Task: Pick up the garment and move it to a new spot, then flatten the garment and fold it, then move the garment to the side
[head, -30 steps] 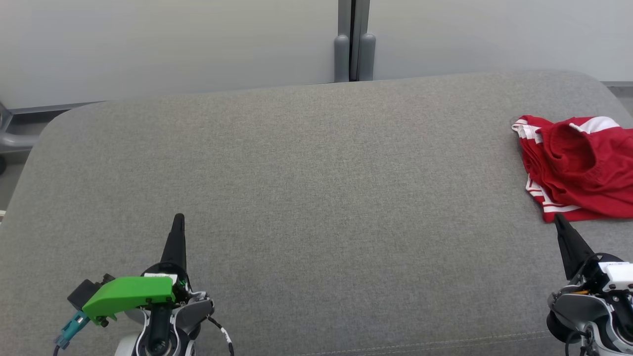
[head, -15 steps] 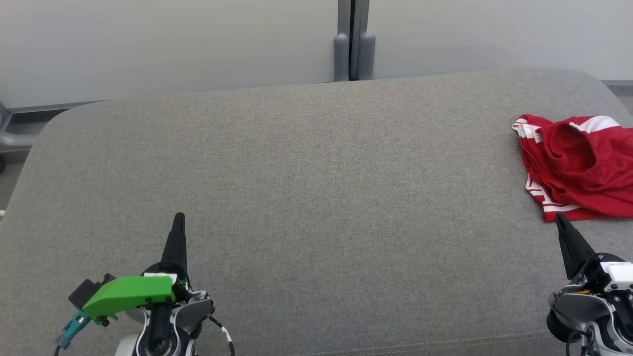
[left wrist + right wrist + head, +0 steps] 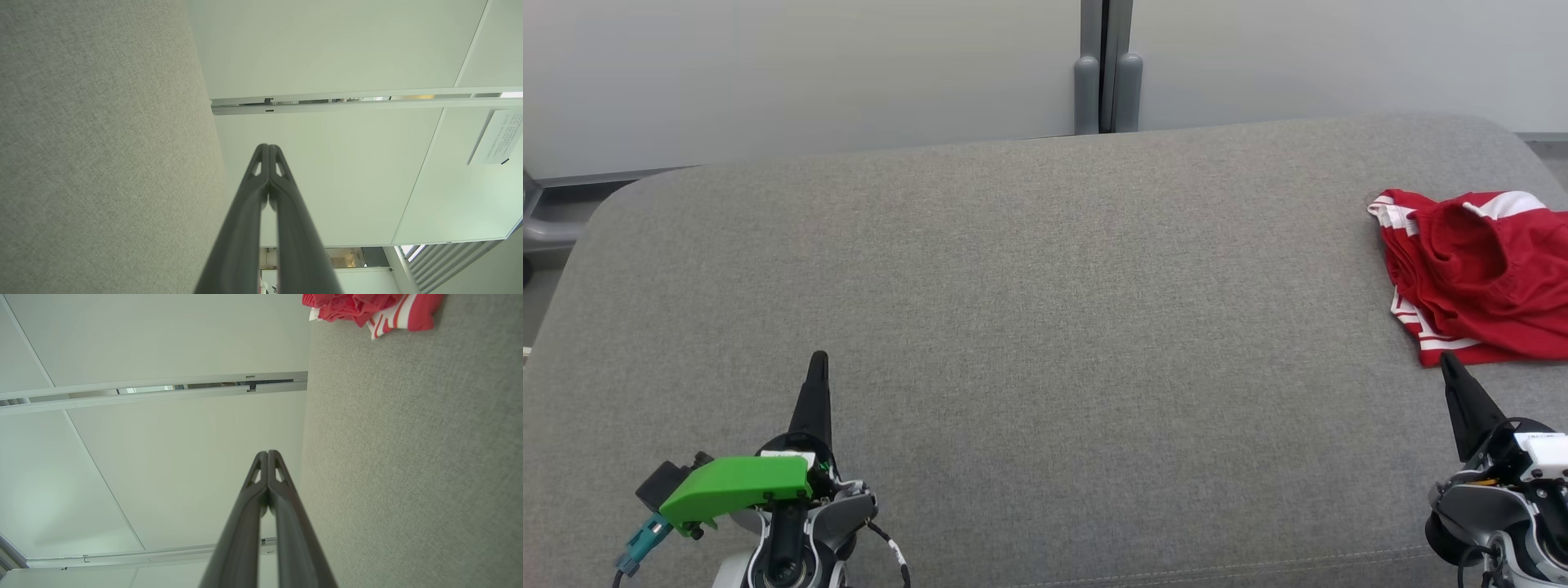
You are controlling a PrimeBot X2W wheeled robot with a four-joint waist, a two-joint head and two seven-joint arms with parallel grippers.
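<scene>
Head view, garment point(image 3: 1478, 269): a red heap with white stripes, crumpled at the far right of the grey padded bench point(image 3: 1045, 286). The picture's right edge cuts it off, so I cannot tell its full spread.
Head view, garment's axis: the part I see runs roughly near to far, with a striped hem along its left and near sides.
Head view, right tool point(image 3: 1447, 365): my fingers are pressed together and hold nothing. The tip points far and slightly left, just beside the heap's near-left corner. I cannot tell whether it touches the cloth.
Head view, left tool point(image 3: 818, 363): closed to a single point and empty, at the near left, well apart from the garment with bare bench between them.
Left wrist view, left tool point(image 3: 269, 149): both fingers meet along their length with nothing between them. Grey bench point(image 3: 102, 143) lies on one side and pale wall point(image 3: 327, 183) lies beyond.
Right wrist view, right tool point(image 3: 268, 455): fingers together and empty.
Right wrist view, garment point(image 3: 367, 306): bunched red and white at the top edge, ahead of my fingertips and off to the bench side.
Nearer arm: the right, by far.
Coming move, my judgement: I must spread the right tool's fingers first, then reach far and a little right onto the near hem.
</scene>
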